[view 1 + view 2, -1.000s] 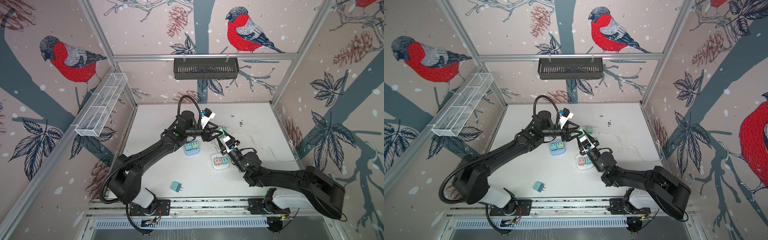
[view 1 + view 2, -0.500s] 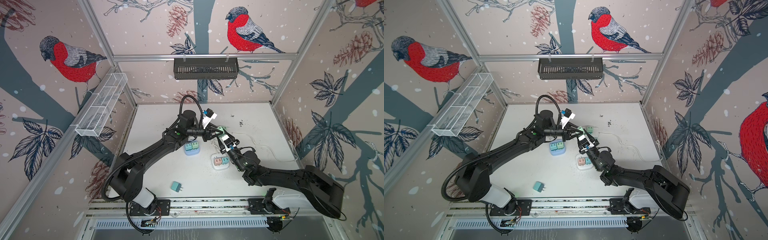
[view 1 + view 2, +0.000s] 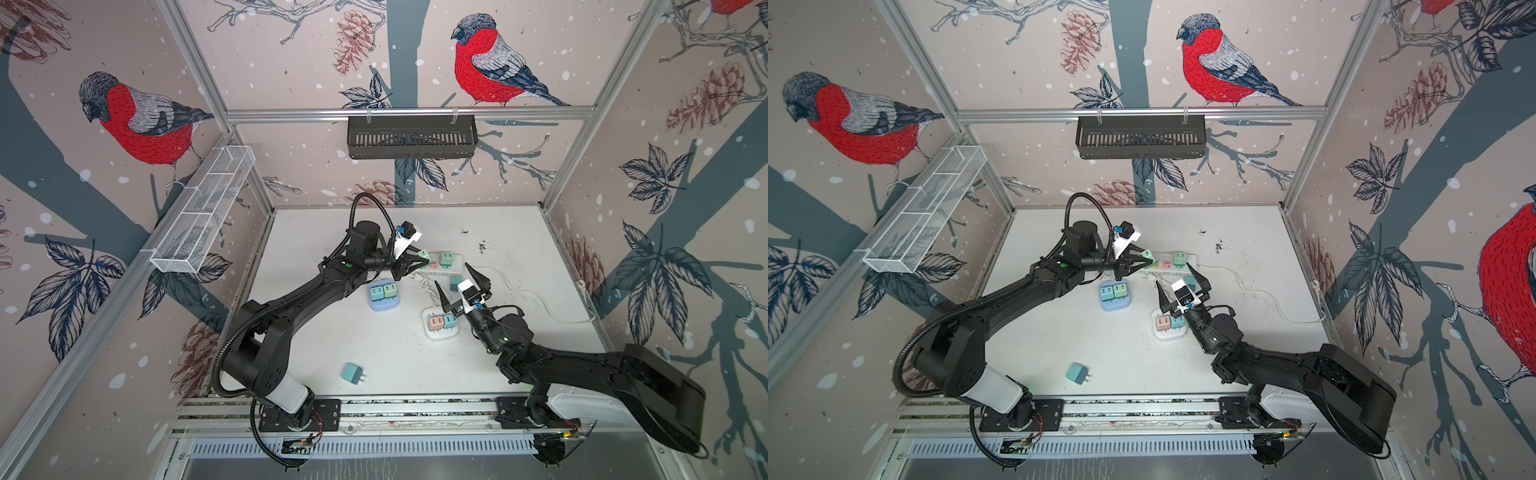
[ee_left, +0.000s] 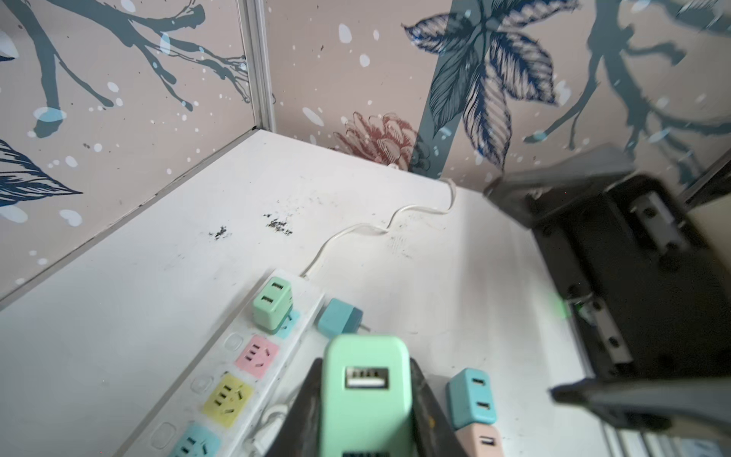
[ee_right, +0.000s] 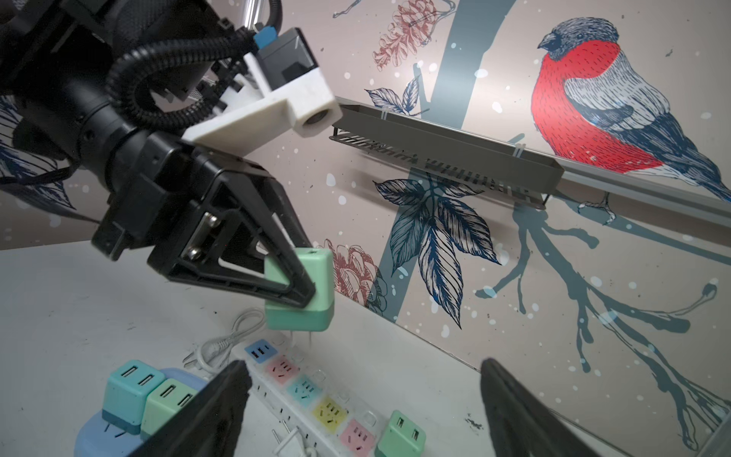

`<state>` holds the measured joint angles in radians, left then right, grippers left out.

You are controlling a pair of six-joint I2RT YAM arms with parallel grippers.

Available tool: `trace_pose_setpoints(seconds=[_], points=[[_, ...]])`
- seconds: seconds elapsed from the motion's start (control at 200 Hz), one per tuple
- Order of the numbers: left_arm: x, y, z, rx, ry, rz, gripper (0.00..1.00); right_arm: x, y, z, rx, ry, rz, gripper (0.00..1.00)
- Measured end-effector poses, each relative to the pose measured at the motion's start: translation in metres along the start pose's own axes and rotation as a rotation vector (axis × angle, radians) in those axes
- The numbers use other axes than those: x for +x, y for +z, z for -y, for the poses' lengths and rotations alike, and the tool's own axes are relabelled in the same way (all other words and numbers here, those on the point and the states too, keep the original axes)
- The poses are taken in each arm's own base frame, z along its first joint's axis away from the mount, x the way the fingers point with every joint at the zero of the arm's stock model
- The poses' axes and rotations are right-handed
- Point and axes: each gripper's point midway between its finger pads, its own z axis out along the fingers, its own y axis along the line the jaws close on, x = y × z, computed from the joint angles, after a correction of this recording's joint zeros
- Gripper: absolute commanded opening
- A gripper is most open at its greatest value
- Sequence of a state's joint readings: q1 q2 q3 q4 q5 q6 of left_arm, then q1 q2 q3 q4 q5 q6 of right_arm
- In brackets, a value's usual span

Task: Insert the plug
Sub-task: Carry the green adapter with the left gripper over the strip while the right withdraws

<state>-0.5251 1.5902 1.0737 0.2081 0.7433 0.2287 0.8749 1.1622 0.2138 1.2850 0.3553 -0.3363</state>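
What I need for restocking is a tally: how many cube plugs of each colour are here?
Green plugs: 3
Teal plugs: 4
Pink plug: 1
Total: 8

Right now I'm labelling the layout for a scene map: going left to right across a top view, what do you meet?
In a top view: white wire basket → loose teal plug → blue socket base → white socket cube.

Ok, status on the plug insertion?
Left gripper shut on green plug. Right gripper open, empty. Prongs hang over power strip, not seated. Sockets below unblocked; teal plug lies loose beside strip.
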Motion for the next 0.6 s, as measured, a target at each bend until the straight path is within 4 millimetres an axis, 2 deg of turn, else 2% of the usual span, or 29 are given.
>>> trace_pose_setpoints(seconds=[0.14, 0.33, 0.455, 0.535, 0.6], points=[[0.02, 0.01, -0.014, -0.028, 0.112, -0.046, 0.0, 0.015, 0.001, 0.046, 0.147, 0.069, -0.046, 0.92], [0.022, 0.022, -0.029, -0.038, 0.192, -0.075, 0.0, 0.049, -0.01, 0.108, 0.356, 0.195, -0.131, 0.99], [0.023, 0.036, -0.048, -0.035, 0.18, -0.121, 0.0, 0.069, -0.023, 0.148, 0.497, 0.277, -0.175, 1.0], [0.026, 0.043, -0.066, -0.036, 0.154, -0.143, 0.0, 0.083, -0.033, 0.169, 0.573, 0.335, -0.2, 1.0], [0.035, 0.048, -0.077, -0.038, 0.126, -0.168, 0.0, 0.093, -0.038, 0.176, 0.6, 0.377, -0.22, 1.0]])
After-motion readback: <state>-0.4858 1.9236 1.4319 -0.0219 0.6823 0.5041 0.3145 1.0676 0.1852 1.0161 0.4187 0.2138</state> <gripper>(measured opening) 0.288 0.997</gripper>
